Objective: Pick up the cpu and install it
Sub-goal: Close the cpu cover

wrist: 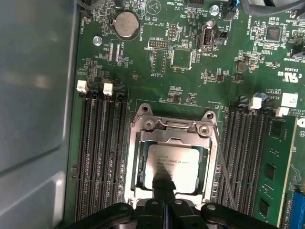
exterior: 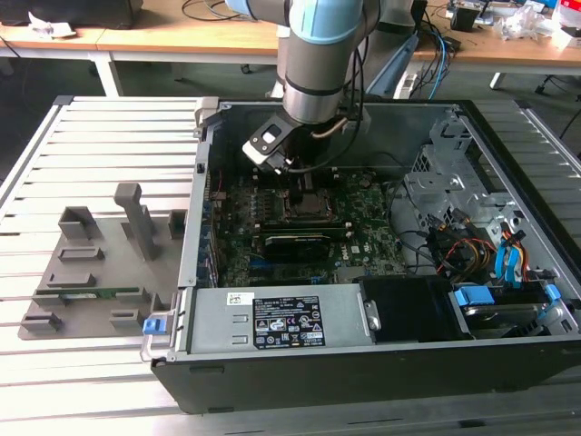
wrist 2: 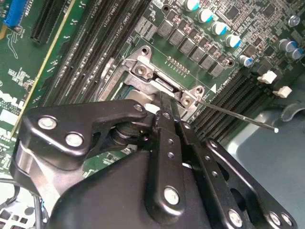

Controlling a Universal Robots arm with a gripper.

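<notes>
The cpu [wrist: 178, 160], a flat square chip with a silvery top, lies level inside the open motherboard socket [wrist: 135, 162]. My gripper [wrist: 162, 185] has its two black fingers pressed together, and their tips sit on the chip's edge nearest the wrist; I cannot tell whether they touch it. In the second wrist view the shut gripper [wrist 2: 165, 101] points down at the socket's metal frame [wrist 2: 143, 71]. In the exterior view the gripper [exterior: 296, 178] reaches down into the open computer case, right over the socket [exterior: 307, 203].
Black memory slots [wrist: 102, 143] flank the socket on both sides, and a thin retention lever [wrist: 221, 157] stands next to it. Case walls [exterior: 201, 182], a drive cage [exterior: 449, 173] and cables [exterior: 495, 254] ring the board. A grey fixture [exterior: 100, 254] with a green memory stick [exterior: 91, 292] lies outside, at the exterior view's left.
</notes>
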